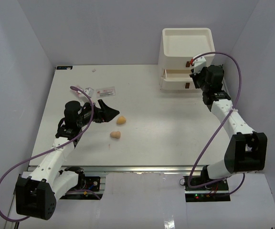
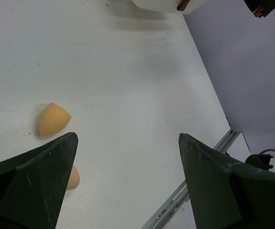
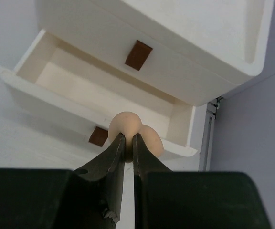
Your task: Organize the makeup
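My right gripper [image 3: 129, 138] is shut on a tan egg-shaped sponge [image 3: 142, 132], squeezing it, just in front of the open lower drawer [image 3: 99, 90] of the white drawer unit [image 1: 185, 47]. In the top view this gripper [image 1: 193, 76] is at the unit's front right. Two more tan sponges [image 1: 121, 120] [image 1: 115, 135] lie on the table near my left gripper [image 1: 110, 110], which is open and empty. In the left wrist view one sponge [image 2: 52, 119] lies ahead of the left finger and the other [image 2: 73, 177] peeks out beside it. Flat white packets with reddish marks [image 1: 107, 91] [image 1: 88, 90] lie behind the left gripper. The white bottle is out of view.
The drawer unit has an open top tray [image 1: 186, 36] and brown pull tabs [image 3: 138, 55]. The table's right edge and near metal rail [image 2: 185, 195] show in the left wrist view. Purple cables loop from both arms.
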